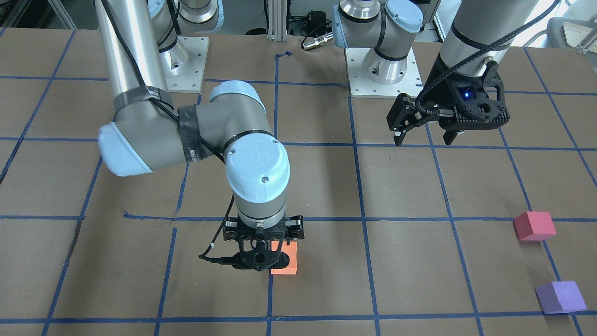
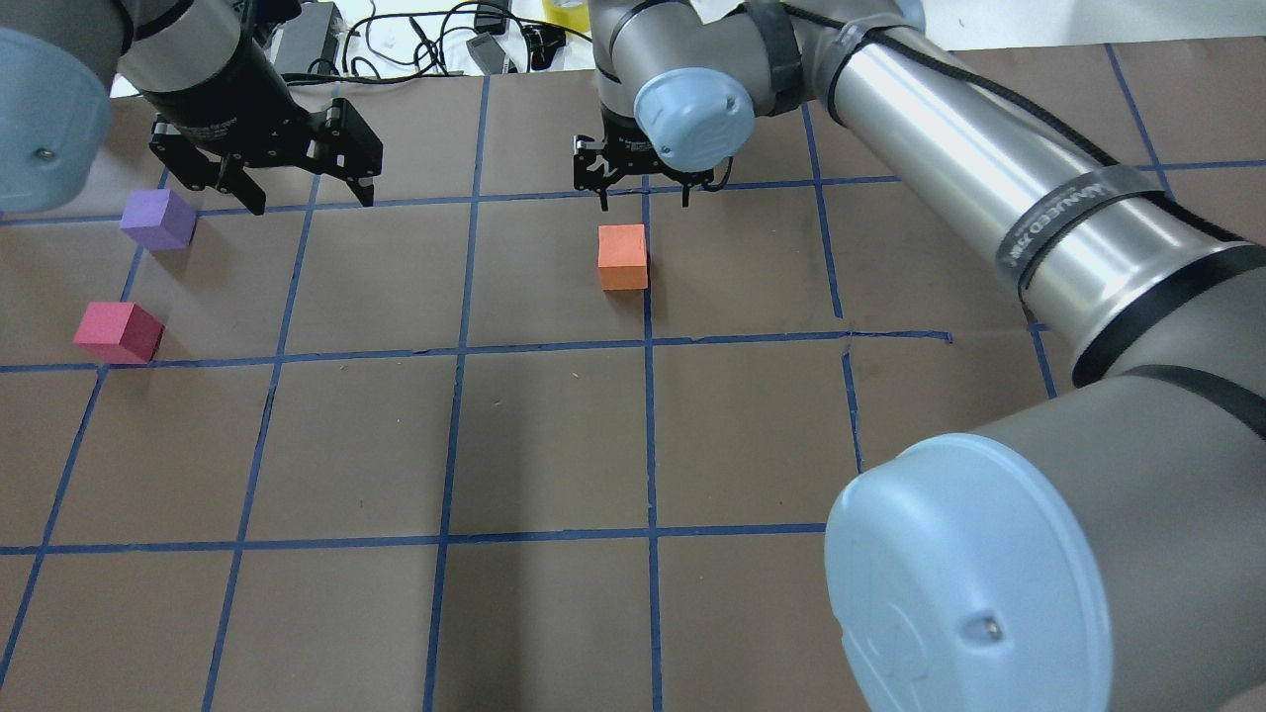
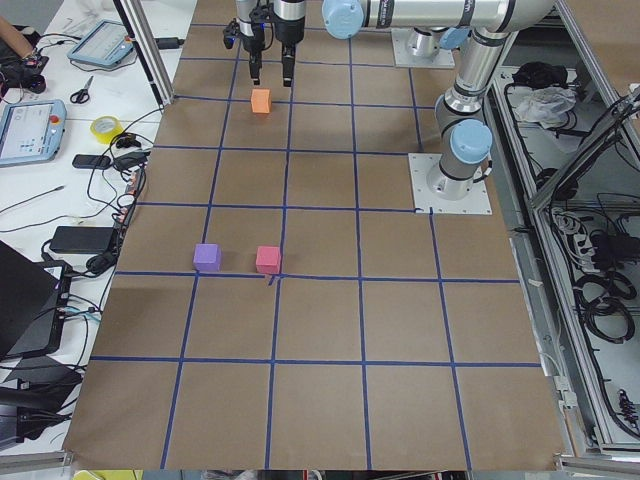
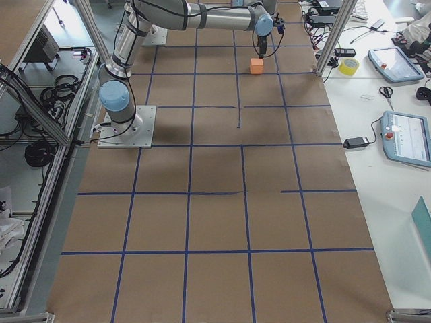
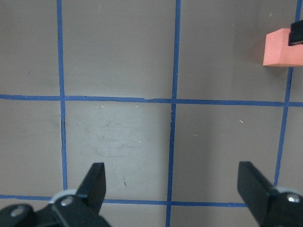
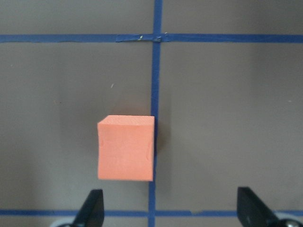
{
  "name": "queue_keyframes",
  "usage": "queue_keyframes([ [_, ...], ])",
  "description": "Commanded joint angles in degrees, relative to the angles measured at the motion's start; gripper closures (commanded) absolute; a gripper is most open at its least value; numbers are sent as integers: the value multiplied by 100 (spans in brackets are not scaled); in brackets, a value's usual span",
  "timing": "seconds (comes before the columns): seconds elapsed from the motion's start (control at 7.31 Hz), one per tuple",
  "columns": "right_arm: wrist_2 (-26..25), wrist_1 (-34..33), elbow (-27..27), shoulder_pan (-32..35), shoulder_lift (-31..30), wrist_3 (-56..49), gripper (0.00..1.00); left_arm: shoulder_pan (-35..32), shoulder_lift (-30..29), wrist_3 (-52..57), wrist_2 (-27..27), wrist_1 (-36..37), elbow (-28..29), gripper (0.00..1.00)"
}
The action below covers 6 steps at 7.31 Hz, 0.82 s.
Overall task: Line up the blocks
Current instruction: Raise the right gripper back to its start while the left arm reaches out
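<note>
The orange block (image 2: 623,255) sits on the brown table by a blue tape line, mid-table. My right gripper (image 2: 643,193) hovers just above it, open, not touching; the block shows in the right wrist view (image 6: 126,148) ahead of the spread fingers (image 6: 92,208). In the front view the gripper (image 1: 263,254) partly covers the block (image 1: 287,261). The purple block (image 2: 158,218) and the red-pink block (image 2: 119,331) lie apart on my left side. My left gripper (image 2: 302,193) is open and empty, raised just right of the purple block.
A blue tape grid covers the brown table (image 2: 554,445). The arms' base plates (image 1: 186,65) (image 1: 385,74) stand at the robot's edge. Cables and devices (image 2: 425,40) lie beyond the far edge. My right arm's elbow (image 2: 989,554) fills the overhead view's lower right.
</note>
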Motion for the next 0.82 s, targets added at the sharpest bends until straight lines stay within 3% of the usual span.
queue_keyframes([
  [0.0,-29,1149,84,-1014,-926,-1555,0,0,-34,29,3,0,-17,0],
  [0.14,-81,1624,93,-1420,-1287,-2043,0,17,-130,-84,3,9,35,0],
  [0.27,-500,1924,171,-1702,-1621,-2509,0,35,-296,-67,21,61,1,0],
  [0.68,-565,1551,1346,-1775,-2859,-2373,0,9,-1279,-76,-14,1360,97,0],
])
